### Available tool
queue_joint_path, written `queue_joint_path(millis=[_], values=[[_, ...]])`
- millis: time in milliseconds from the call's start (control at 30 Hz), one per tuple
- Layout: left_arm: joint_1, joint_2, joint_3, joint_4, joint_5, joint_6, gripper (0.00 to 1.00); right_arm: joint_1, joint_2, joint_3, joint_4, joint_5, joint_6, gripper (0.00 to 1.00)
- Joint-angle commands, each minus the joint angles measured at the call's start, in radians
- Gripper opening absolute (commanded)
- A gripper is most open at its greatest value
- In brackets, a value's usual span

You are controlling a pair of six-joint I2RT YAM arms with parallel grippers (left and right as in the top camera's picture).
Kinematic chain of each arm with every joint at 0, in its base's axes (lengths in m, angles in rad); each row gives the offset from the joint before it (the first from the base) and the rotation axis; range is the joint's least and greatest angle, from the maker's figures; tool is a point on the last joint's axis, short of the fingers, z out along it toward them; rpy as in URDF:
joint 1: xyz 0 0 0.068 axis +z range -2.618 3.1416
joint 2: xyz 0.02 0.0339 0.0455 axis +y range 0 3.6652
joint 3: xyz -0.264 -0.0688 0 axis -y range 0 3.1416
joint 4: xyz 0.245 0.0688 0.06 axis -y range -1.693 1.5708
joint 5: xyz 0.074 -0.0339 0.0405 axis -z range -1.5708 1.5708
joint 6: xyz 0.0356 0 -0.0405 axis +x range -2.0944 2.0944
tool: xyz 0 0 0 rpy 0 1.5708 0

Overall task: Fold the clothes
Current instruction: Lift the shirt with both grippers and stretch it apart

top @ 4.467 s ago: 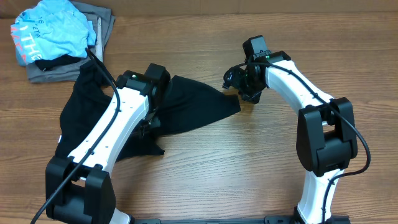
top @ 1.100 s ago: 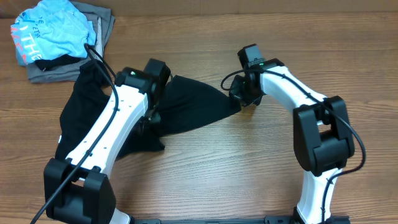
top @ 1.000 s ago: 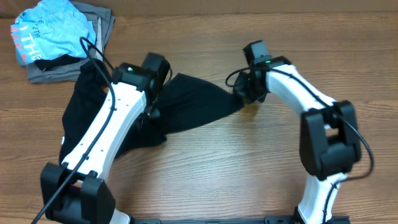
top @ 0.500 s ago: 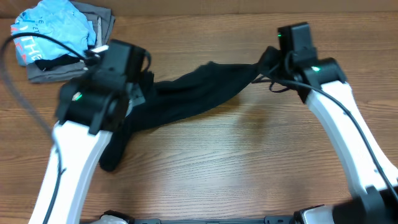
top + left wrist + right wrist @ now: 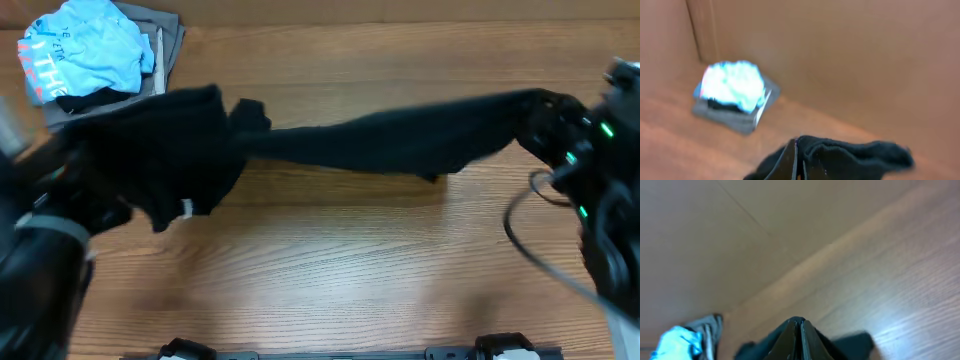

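Observation:
A black garment [image 5: 380, 140] hangs stretched in a long band above the wooden table, held at both ends. My left gripper [image 5: 798, 161] is shut on its left end, where the cloth bunches and droops [image 5: 170, 150]. In the left wrist view the black fabric [image 5: 855, 160] spills to the right of the fingers. My right gripper [image 5: 799, 330] is shut on the right end [image 5: 535, 110], with black cloth [image 5: 852, 344] showing behind the fingers. Both arms are blurred at the overhead frame's edges, so the fingertips there are hard to make out.
A pile of folded clothes [image 5: 95, 55], light blue on top of grey and black, sits at the table's back left corner, also seen as the pile [image 5: 732, 92] in the left wrist view. A brown wall [image 5: 840, 60] rises behind the table [image 5: 330, 270].
Both arms have swung up and far apart, left going left and right going right. The black garment has been lifted off the table and pulled out into a long band.

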State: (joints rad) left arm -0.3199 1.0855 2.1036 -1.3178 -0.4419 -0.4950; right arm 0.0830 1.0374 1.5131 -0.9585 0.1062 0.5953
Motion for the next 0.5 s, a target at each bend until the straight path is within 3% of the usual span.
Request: queue_joint_path(millis=[0, 467], values=[[0.005, 0.001, 0.054, 0.006, 0.006, 0.055, 0.04, -0.016, -0.069, 0.028, 0.006, 0.013, -0.020, 0.04], [0.005, 0.142, 0.059, 0.014, -0.021, 0.107, 0.04, -0.046, -0.053, 0.098, 0.007, 0.093, -0.023, 0.04]])
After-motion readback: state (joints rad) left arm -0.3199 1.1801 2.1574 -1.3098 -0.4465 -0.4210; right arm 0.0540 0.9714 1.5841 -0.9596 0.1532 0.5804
